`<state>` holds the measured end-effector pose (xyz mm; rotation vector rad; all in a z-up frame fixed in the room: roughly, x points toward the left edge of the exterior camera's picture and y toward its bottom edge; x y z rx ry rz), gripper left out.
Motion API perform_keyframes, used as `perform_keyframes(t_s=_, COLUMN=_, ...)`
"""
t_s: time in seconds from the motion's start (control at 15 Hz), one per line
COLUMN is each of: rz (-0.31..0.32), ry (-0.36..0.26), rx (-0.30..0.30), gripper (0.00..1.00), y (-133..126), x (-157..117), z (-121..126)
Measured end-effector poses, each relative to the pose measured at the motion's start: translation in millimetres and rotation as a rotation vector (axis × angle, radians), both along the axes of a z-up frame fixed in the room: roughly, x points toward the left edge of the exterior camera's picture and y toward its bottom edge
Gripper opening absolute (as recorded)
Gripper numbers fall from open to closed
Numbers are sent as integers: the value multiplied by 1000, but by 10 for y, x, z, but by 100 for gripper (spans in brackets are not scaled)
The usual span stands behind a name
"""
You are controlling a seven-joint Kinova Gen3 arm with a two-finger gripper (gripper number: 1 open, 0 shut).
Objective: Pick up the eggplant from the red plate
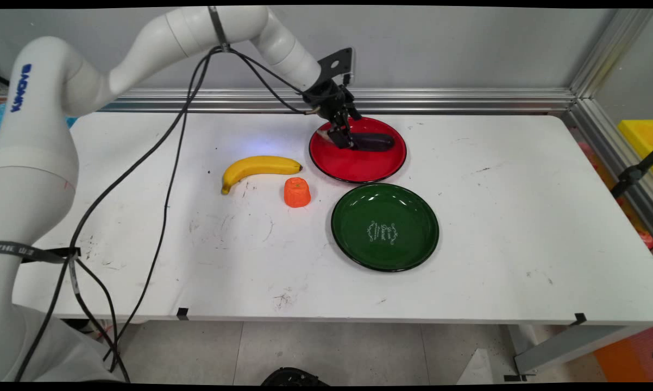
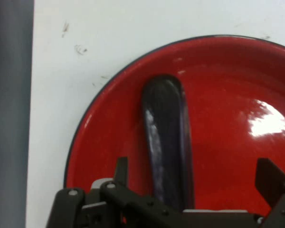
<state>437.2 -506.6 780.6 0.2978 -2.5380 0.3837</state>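
Red enamel forms the plate (image 1: 359,165) on which a dark, elongated eggplant (image 1: 374,142) is laid, at the far side of the white table (image 1: 522,217). The gripper (image 1: 341,140) is lowered over the eggplant's left end, and in the hand view its fingers (image 2: 121,171) are seen spread wide, one on either side of the eggplant (image 2: 165,142), with nothing clasped between them. The eggplant is judged light, smooth and probably slippery, so a hold across its narrow middle is indicated. A green plate (image 1: 385,227) is set just beside the red one, and a banana (image 1: 258,167) and an orange lump (image 1: 297,192) are placed to their left.
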Motion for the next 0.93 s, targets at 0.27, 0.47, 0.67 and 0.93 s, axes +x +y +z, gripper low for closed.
perform_keyframes(t_s=0.27, rz=7, ry=13, rx=4, gripper=100, y=-127, x=-27, z=-130)
perform_keyframes(t_s=0.47, rz=14, ry=17, rx=6, gripper=100, y=-184, x=-32, z=-193)
perform_keyframes(t_s=0.67, rz=17, ry=23, rx=8, gripper=100, y=-246, x=-37, z=-266)
perform_keyframes(t_s=0.93, rz=15, ry=23, rx=11, gripper=100, y=-291, x=-33, z=-328)
